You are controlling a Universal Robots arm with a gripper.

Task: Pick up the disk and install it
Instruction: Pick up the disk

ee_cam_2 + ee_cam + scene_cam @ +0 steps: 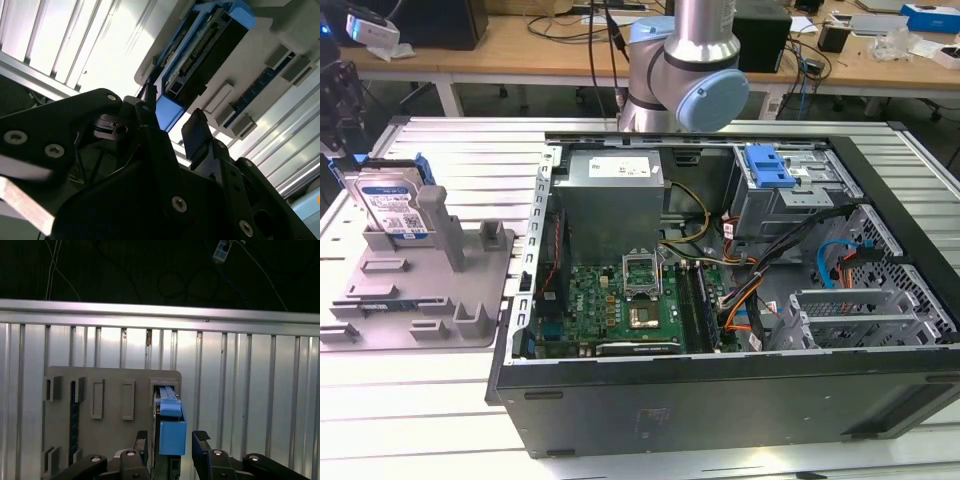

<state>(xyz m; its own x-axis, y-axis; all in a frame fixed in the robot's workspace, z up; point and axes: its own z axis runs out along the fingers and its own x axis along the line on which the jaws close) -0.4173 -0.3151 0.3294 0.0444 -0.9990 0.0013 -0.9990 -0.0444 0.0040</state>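
Note:
The disk (395, 205) stands on edge in the grey holder tray (420, 325) at the exterior view's left, silver with a white-and-blue label and a blue carrier around it. In the first wrist view the disk's blue carrier (172, 427) rises from the tray (110, 390), and my gripper (172, 440) is open with one black finger on each side of it. A small gap shows between the carrier and one finger (201, 439). The second wrist view shows the same: the disk (210, 55) edge-on, with my gripper (170, 120) straddling its blue end.
An open computer case (880, 390) lies on the slatted metal table (410, 420), with the motherboard, cables and a drive cage with a blue latch (767, 165) at its far right. The arm's base (685, 70) stands behind the case. Desks with clutter line the back.

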